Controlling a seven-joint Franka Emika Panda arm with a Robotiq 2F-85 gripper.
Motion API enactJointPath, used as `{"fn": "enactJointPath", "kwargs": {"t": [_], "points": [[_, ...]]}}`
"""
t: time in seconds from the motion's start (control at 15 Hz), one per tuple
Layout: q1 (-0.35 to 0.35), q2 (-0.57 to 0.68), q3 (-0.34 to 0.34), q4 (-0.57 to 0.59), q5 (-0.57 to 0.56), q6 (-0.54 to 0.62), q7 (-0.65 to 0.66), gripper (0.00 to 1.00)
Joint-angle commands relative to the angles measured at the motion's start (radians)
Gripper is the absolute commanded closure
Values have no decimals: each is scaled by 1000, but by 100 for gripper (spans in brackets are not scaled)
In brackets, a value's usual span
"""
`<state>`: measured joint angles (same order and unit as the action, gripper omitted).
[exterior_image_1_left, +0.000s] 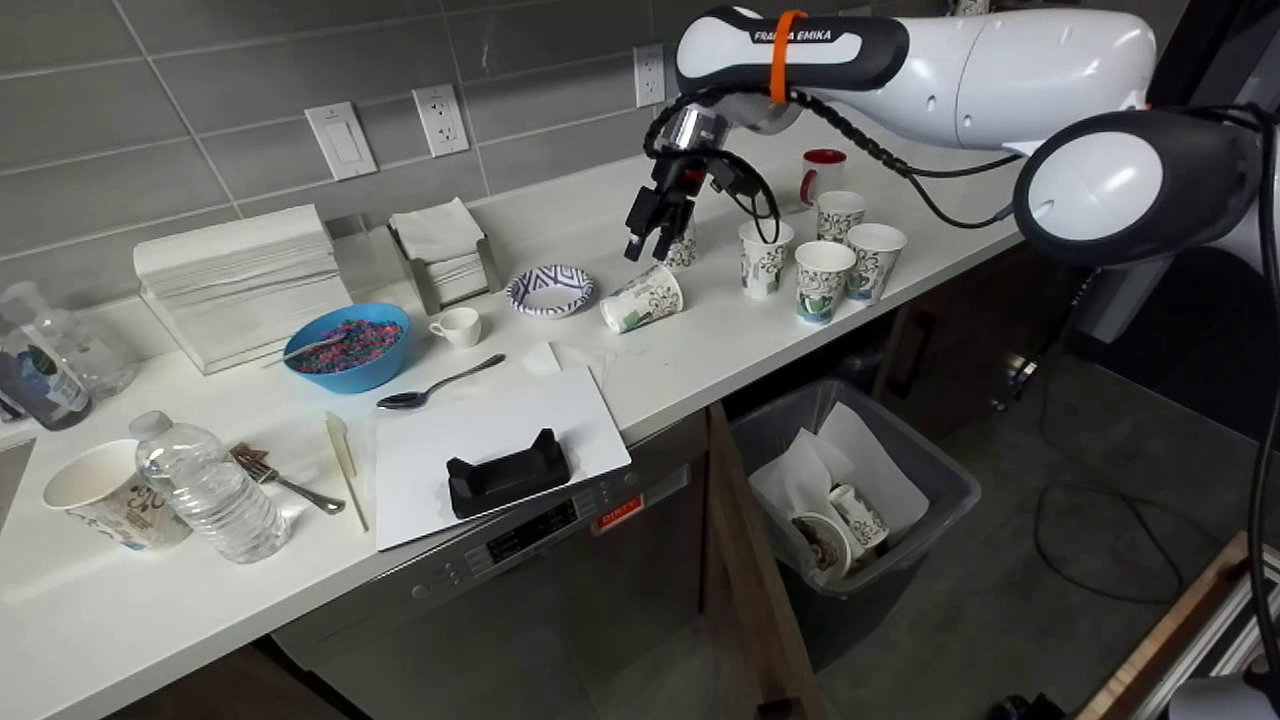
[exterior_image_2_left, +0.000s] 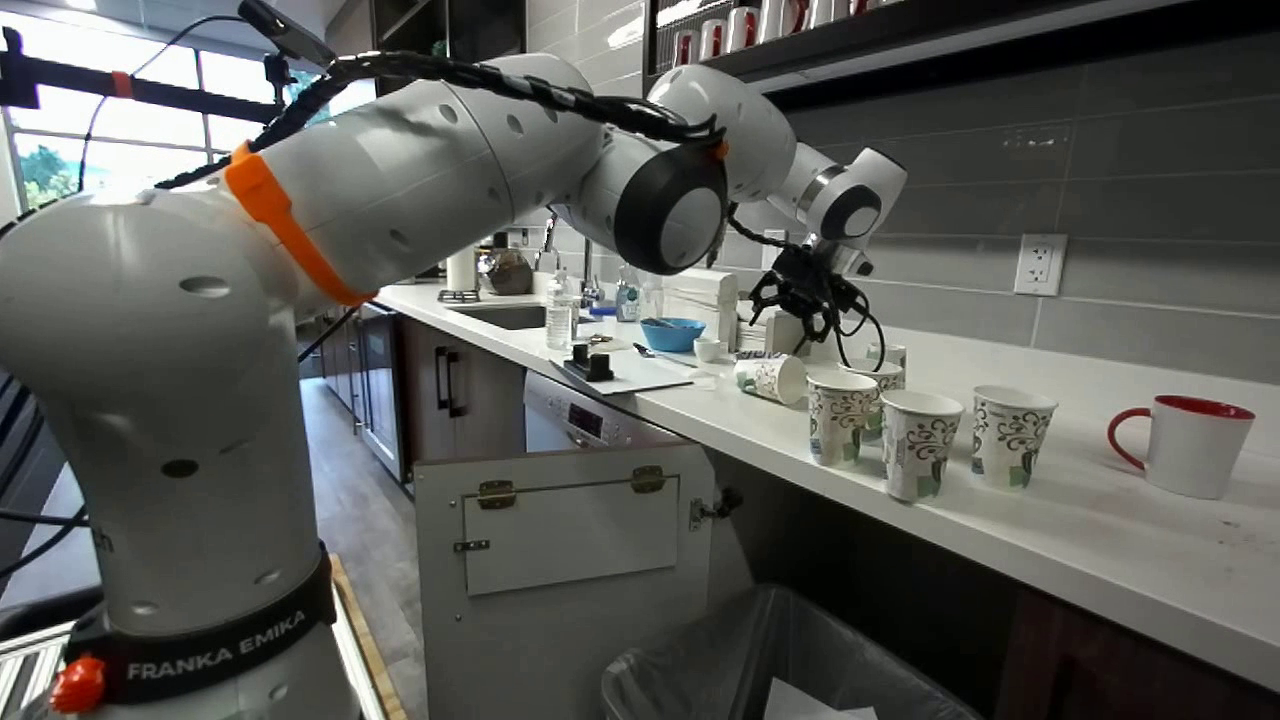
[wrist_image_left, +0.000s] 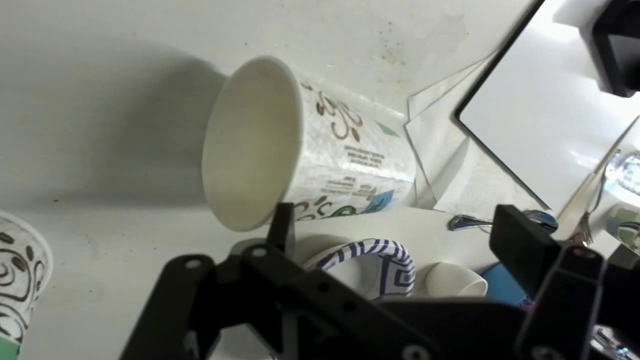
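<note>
My gripper (exterior_image_1_left: 648, 248) is open and empty above the counter, just above a paper cup (exterior_image_1_left: 645, 300) lying on its side. In the wrist view, the fingers (wrist_image_left: 400, 222) are spread wide and the lying cup (wrist_image_left: 350, 155) shows beyond them, its open mouth to the left. The cup also shows in an exterior view (exterior_image_2_left: 768, 380), below the gripper (exterior_image_2_left: 795, 310). A purple-and-white patterned paper bowl (exterior_image_1_left: 550, 298) sits beside the lying cup and shows between the fingers in the wrist view (wrist_image_left: 397, 275). An upright paper cup (exterior_image_1_left: 682, 250) stands close behind the gripper, partly hidden.
Several upright paper cups (exterior_image_1_left: 825, 285) and a red-handled mug (exterior_image_1_left: 823, 175) stand past the gripper. A small white cup (exterior_image_1_left: 458, 327), blue bowl (exterior_image_1_left: 350, 378), spoon (exterior_image_1_left: 440, 384), white board (exterior_image_1_left: 500, 420) and water bottle (exterior_image_1_left: 215, 490) are along the counter. A bin (exterior_image_1_left: 945, 490) stands below its edge.
</note>
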<state>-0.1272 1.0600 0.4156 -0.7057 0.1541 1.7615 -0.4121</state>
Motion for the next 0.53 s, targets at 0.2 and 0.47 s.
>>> {"fn": "enactJointPath", "kwargs": {"t": [0.2,0.47], "points": [[-4,16,13,13,44,58,40,0],[11,9,-10,9,15,77,71,0]]}}
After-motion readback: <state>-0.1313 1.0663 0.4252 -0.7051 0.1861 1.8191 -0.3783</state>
